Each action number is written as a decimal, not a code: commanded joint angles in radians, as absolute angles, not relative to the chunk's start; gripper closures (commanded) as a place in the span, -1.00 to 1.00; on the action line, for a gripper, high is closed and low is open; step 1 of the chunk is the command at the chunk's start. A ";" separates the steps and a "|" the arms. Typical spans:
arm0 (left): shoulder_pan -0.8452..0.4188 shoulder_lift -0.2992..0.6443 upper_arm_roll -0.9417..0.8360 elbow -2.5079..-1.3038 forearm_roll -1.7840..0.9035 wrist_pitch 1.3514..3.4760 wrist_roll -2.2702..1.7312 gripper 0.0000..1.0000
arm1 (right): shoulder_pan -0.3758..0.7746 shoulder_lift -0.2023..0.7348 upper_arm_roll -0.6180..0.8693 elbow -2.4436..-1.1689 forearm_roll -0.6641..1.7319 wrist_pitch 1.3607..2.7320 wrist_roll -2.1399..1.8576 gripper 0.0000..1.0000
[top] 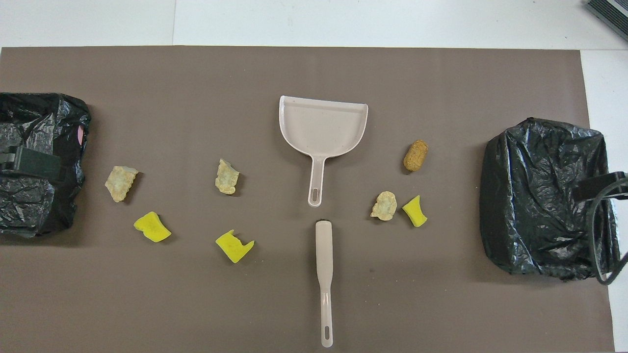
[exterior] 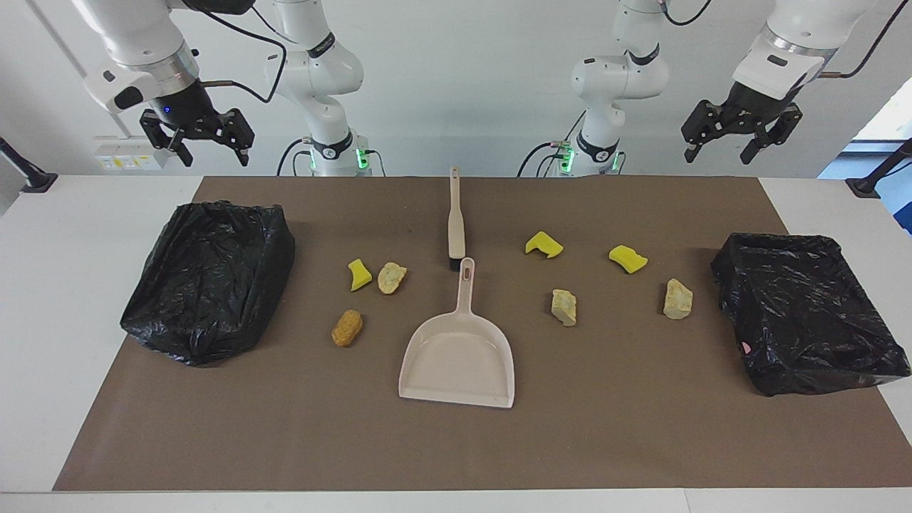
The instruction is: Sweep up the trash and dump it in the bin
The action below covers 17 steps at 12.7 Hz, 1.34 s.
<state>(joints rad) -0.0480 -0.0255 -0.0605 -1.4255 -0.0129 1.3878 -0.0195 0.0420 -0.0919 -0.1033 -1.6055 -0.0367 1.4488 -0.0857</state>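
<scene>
Trash (exterior: 563,307) (top: 226,177): seven pieces loose on the brown mat (exterior: 613,434), three toward the right arm's end, four toward the left's, none touching the dustpan (exterior: 457,356) lying between them. Brush (exterior: 456,219) lies nearer the robots, its head just beside the pan's handle. Bins (exterior: 210,278) (exterior: 805,310) sit at both mat ends. Bare mat along the edge farthest from the robots. Right gripper (exterior: 197,139) and left gripper (exterior: 739,132) hang high over their bins, fingers apart, holding nothing.
</scene>
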 commanded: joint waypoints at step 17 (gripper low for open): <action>-0.060 -0.058 -0.161 -1.502 -0.031 1.466 -0.025 -1.00 | 0.041 -0.117 -0.086 -1.640 -0.055 1.450 -0.104 -1.00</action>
<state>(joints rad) -0.0502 -0.0271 -0.1191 -1.4379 -0.0215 1.4342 -0.0195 0.0464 -0.0942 -0.0921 -1.6130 -0.0405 1.4488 -0.0858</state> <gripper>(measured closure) 0.000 0.000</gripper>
